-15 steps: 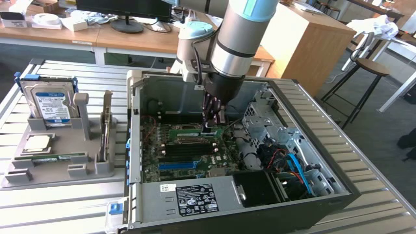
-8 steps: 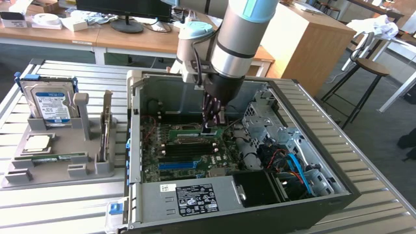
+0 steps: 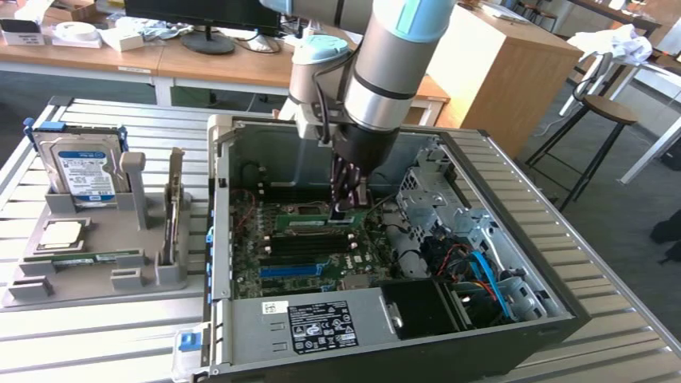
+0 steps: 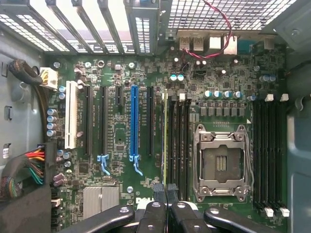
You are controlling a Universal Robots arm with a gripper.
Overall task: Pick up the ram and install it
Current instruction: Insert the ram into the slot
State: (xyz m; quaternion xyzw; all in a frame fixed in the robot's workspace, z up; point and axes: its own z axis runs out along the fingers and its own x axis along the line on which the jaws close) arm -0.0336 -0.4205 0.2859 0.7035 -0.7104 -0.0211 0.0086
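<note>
My gripper [image 3: 346, 209] is lowered inside the open computer case, over the motherboard [image 3: 279, 259]. In the wrist view my gripper [image 4: 165, 191] is shut on the ram [image 4: 165, 141], a thin green stick seen edge-on. The ram hangs lengthwise over the black memory slots [image 4: 181, 145] beside the CPU socket [image 4: 221, 162]. I cannot tell whether it touches a slot. A second, alike green stick [image 3: 85, 257] lies flat in the grey holder on the exterior view's left.
The grey holder [image 3: 32, 289] also carries an upright hard drive [image 3: 80, 167] and an upright expansion card [image 3: 174, 209]. A blue slot [image 4: 134, 121] and black slots run beside the ram. Case walls [image 3: 319, 319], a drive cage [image 3: 426, 195] and cables [image 3: 479, 267] crowd the arm.
</note>
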